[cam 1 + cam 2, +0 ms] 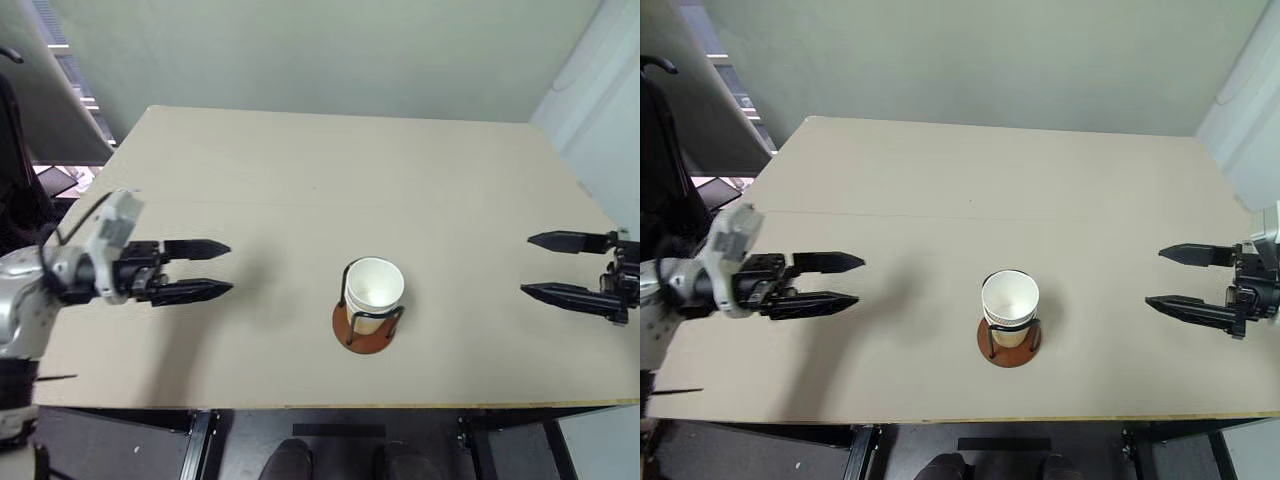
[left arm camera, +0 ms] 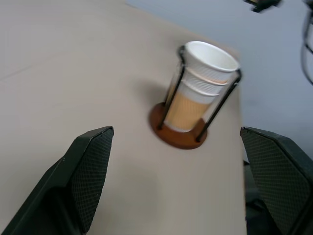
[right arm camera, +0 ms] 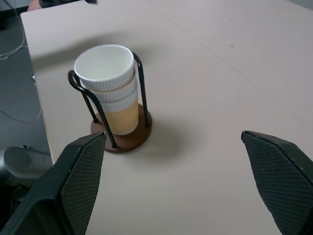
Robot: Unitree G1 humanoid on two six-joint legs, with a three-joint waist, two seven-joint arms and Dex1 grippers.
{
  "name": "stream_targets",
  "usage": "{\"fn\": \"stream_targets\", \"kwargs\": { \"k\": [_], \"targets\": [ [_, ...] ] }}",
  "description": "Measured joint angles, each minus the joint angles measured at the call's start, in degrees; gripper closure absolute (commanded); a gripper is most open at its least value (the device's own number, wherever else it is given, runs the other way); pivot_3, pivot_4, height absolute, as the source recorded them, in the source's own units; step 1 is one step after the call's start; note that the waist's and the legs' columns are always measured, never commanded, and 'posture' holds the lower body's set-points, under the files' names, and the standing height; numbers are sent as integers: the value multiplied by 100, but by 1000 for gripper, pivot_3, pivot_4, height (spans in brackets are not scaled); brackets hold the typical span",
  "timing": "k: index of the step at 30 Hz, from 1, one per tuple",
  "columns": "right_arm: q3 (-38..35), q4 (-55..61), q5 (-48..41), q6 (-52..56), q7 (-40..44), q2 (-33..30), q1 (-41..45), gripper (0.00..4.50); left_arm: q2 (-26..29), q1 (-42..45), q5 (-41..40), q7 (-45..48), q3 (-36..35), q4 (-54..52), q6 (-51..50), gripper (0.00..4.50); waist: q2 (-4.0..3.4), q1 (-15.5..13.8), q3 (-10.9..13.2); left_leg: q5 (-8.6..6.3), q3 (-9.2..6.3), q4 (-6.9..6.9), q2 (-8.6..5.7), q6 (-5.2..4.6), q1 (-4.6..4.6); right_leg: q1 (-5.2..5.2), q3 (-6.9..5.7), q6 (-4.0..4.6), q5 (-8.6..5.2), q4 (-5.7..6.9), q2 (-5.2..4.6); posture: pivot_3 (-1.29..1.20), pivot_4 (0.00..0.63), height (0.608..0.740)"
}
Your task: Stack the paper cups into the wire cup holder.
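Three cups, nested one inside another, standing upright in one holder; three rolled rims stacked at the top, tan ribbed side of the lowest showing between the black wires. Holder on its round brown base, resting on the table near the front edge, about midway between the two grippers.

Two grippers, both over the table and well apart from the holder. Left gripper out at the left side, held roughly level, pointing inward toward the holder, fingers spread wide with nothing between them. Right gripper out at the right side, roughly level too, pointing inward, fingers spread wide and empty.

In the left wrist view, holder and cups framed between that gripper's two parted fingers; in the right wrist view, off at the left, beyond the left finger's tip; touched by neither gripper.
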State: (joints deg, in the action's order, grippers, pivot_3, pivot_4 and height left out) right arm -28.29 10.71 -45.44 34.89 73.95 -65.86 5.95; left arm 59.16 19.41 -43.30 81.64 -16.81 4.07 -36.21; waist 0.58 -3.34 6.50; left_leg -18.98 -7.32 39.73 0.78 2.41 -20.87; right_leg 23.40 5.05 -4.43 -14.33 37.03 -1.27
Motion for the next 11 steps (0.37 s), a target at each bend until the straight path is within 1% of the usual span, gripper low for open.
{"fn": "stream_targets", "kwargs": {
  "k": [2, 6, 11],
  "targets": [
    [61, -120, 44, -29, 47, 16, 71, 0, -1, -89, -24, -98, -129, -63, -47, 58, 0, 4, 0, 0, 0, 0, 0, 0, 4, -3, 0, 9, 0, 3, 0, 0, 150, 740],
    [295, -197, 77, -34, 116, 32, 307, 0, -39, -211, -116, -188, -151, -336, -140, 58, 0, 24, 0, 0, 4, -4, 1, 1, 5, 0, -4, 11, 2, 3, 0, 0, 150, 740],
    [362, -298, 112, -22, 139, 35, 389, 0, -57, -419, -151, -196, -197, -387, -154, 58, 0, 33, 0, 2, 6, -26, 3, 5, 6, 8, -1, 13, 2, 1, 0, 0, 150, 740]
  ]
}}
